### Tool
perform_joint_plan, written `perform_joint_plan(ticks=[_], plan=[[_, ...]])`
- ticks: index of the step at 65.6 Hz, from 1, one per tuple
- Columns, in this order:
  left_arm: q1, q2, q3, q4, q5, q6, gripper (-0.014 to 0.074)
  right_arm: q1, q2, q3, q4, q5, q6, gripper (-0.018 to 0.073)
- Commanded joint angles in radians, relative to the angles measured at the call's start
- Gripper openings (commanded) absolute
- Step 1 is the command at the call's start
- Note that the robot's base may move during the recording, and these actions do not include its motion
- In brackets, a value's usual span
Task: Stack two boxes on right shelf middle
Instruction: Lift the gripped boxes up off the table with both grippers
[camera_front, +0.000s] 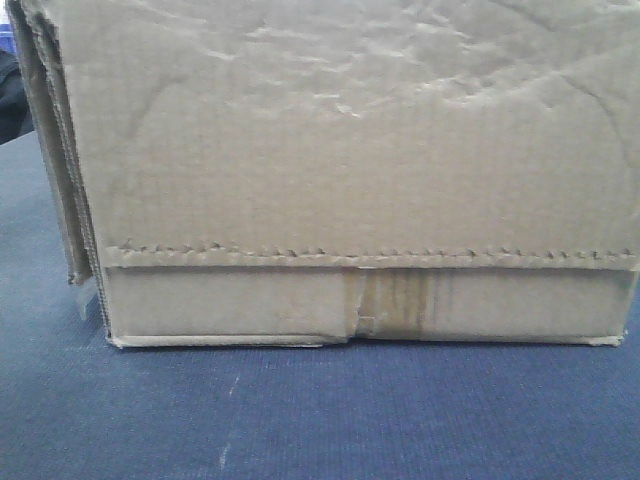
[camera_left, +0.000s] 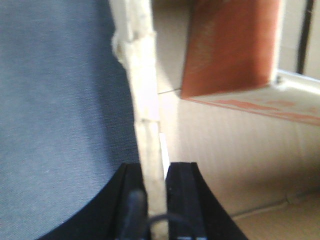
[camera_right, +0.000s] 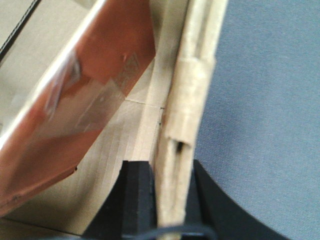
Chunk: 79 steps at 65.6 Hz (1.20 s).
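Box walls sit clamped in the left fingers and right fingers (seemingly opposite sides).

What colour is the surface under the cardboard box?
Dark blue; the surface under the box shows best in the exterior front-facing view.

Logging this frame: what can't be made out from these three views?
- Shelf: in no view; the box fills the front view.
- Second box: none clearly seen.
- Box's top: cut off by the front view's upper edge.
- Orange-brown object inside the box: blurred and cropped in both wrist views; unidentifiable.
- Left gripper and right gripper: only fingertips show at the bottom edge, astride the box's walls.
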<state>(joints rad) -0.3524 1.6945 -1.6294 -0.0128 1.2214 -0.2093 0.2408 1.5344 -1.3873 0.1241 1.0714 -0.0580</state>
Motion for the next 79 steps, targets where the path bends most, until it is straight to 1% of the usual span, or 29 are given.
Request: perform_joint_plan(ticks=[1, 14, 25, 39, 50, 54, 62, 79], plan=[[0.003, -0.038, -0.009, 0.101, 0.000, -0.036, -0.0111, -0.008, -0.036, -0.014, -0.049, -0.009, -0.014, -0.0153], [-0.004, -0.103, -0.038, 0.101, 0.000, -0.037, -0.0111, -0.008, -0.090, -0.065, -0.049, -0.013, -0.014, -0.0153], [-0.004, -0.159, -0.138, 0.097, 0.000, -0.037, -0.0111, -0.008, -0.129, -0.148, -0.047, 0.001, -0.014, -0.0153], [-0.004, -0.233, -0.279, 0.097, 0.000, -0.037, -0.0111, -0.008, -0.164, -0.302, -0.040, 0.027, -0.014, -0.0153], [-0.004, -0.274, -0.368, 0.097, 0.000, -0.037, -0.0111, -0.008, -0.170, -0.439, 0.004, 0.044, -0.014, -0.0153], [-0.004, -0.281, -0.381, 0.097, 0.000, -0.037, -0.0111, -0.008, -0.170, -0.471, 0.021, 0.047, -0.014, -0.0153], [-0.004, -0.287, -0.383, 0.108, 0.000, -0.037, -0.0111, -0.008, -0.170, -0.507, 0.023, 0.047, -0.014, -0.0153], [-0.004, -0.277, -0.383, 0.110, 0.000, -0.037, -0.0111, -0.008, -0.170, -0.507, 0.023, 0.056, -0.014, -0.0153]])
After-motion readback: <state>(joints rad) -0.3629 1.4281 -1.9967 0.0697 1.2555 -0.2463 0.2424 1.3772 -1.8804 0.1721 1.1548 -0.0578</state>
